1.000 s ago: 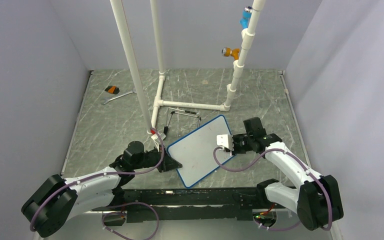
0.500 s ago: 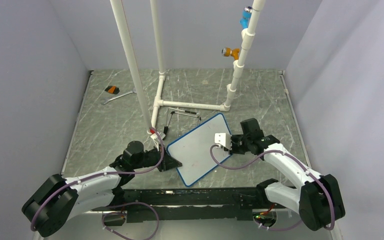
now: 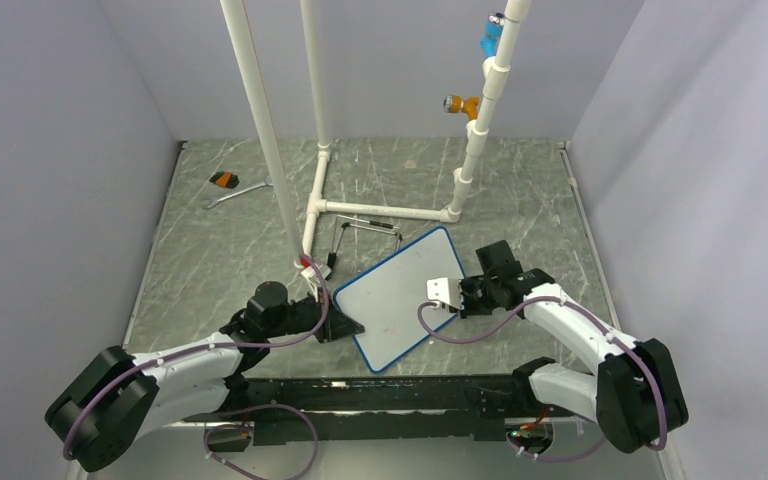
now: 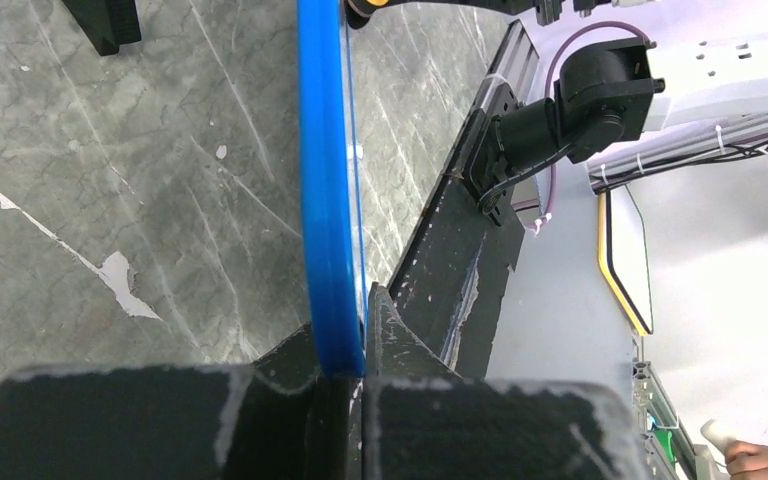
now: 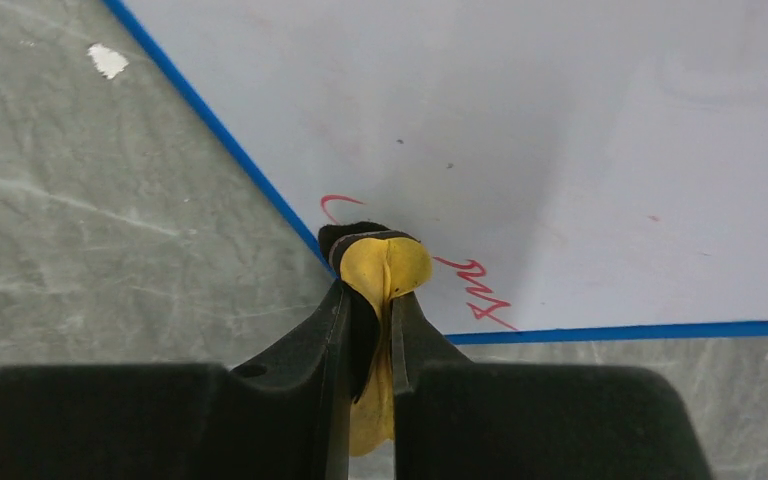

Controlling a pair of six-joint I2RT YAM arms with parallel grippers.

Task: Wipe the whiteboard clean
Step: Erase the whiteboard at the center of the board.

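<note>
Blue whiteboard (image 3: 396,300) rim in left end effector (image 4: 346,340) | yellow eraser (image 5: 386,268) at rim

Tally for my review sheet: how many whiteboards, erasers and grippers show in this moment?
whiteboard: 1
yellow eraser: 1
grippers: 2 (left gripper, right gripper)
Total: 4

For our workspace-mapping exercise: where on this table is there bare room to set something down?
Free: the tabletop between the wrench and the left gripper; the far right corner beyond the right gripper. Crowded: the centre, around the pipe frame, the whiteboard, the eraser and both grippers.
</note>
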